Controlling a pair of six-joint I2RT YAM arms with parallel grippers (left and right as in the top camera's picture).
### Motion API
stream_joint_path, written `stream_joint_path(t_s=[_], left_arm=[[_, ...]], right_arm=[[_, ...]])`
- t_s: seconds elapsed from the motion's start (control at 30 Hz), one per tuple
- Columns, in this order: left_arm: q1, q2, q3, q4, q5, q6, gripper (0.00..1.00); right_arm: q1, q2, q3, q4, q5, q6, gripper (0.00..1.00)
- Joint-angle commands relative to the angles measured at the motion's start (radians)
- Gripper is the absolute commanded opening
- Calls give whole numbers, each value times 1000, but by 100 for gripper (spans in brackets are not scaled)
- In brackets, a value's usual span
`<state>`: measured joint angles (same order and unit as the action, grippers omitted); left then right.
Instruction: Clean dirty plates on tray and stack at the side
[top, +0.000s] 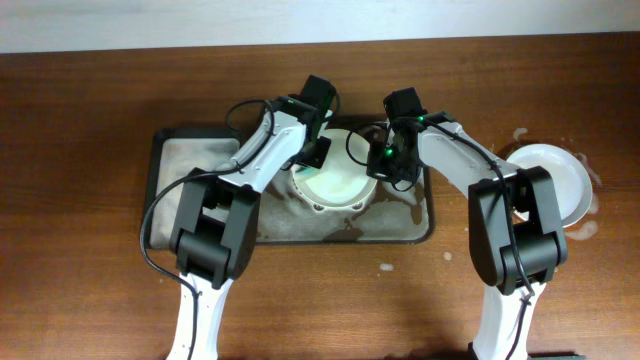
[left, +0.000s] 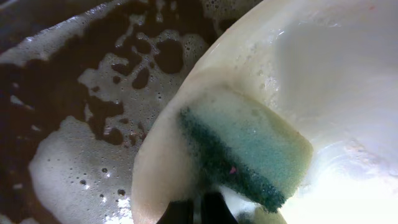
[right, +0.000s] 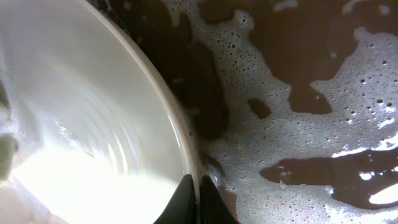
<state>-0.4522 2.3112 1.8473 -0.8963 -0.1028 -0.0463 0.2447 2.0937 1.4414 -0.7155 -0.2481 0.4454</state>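
One white plate (top: 338, 185) is over the middle of the dark tray (top: 190, 160), tilted, with soapy water on it. My right gripper (top: 385, 172) is shut on its right rim; in the right wrist view the fingertips (right: 198, 200) pinch the thin plate (right: 81, 106) edge. My left gripper (top: 322, 150) is at the plate's upper left, shut on a green and yellow sponge (left: 249, 146) that lies pressed on the wet plate (left: 336, 74) just inside its rim. The left gripper (left: 198, 213) shows only its dark tips. Another white plate (top: 558, 178) lies on the table at the right.
The tray (left: 74, 124) holds brown water covered with patches of foam (right: 298, 155). Foam spots lie on the wooden table (top: 100, 90) around the right plate and below the tray. Both arms reach in from the near side.
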Motion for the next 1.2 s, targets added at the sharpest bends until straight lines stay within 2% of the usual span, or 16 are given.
stream_joint_path(t_s=[0.0,0.1,0.2,0.27,0.4,0.43,0.57,0.67,0.8,0.83,0.9,0.97,1.0,1.03,1.17], left_arm=[[-11,45,-38,3,-270,-10,0],[-30,43,4,-46,-291,-29,0],[-27,22,133,-137,-298,-89,0],[-26,2,151,-138,-344,-88,0],[-21,-50,151,-152,-346,-108,0],[-7,-71,151,-161,-325,-125,0],[90,-103,151,-205,95,-125,0],[130,-103,151,-239,127,-125,0],[134,-102,151,-237,126,-125,0],[134,-101,151,-230,126,-125,0],[134,-101,151,-220,126,-125,1],[134,-101,151,-219,126,-125,0],[134,-101,151,-215,126,-125,0],[134,-101,151,-212,126,-125,0],[135,-101,151,-212,126,-125,0]], right_arm=[[-10,26,-23,-13,73,-3,4],[-10,26,-23,-14,73,-3,4],[-10,26,-23,-14,74,-4,4],[-10,26,-24,-14,74,-4,4],[-10,26,-24,-14,74,-4,4],[-10,26,-24,-14,74,-4,4],[-10,26,-21,-18,72,-5,4],[-11,-68,15,-98,101,-75,4],[13,-379,19,-172,497,-63,4],[61,-449,19,-190,693,-63,4],[196,-486,19,-195,1019,-63,4],[298,-474,18,-198,1235,-44,4],[388,-464,14,-214,1443,47,4],[449,-452,5,-213,1555,86,4],[468,-432,-32,-213,1574,99,4]])
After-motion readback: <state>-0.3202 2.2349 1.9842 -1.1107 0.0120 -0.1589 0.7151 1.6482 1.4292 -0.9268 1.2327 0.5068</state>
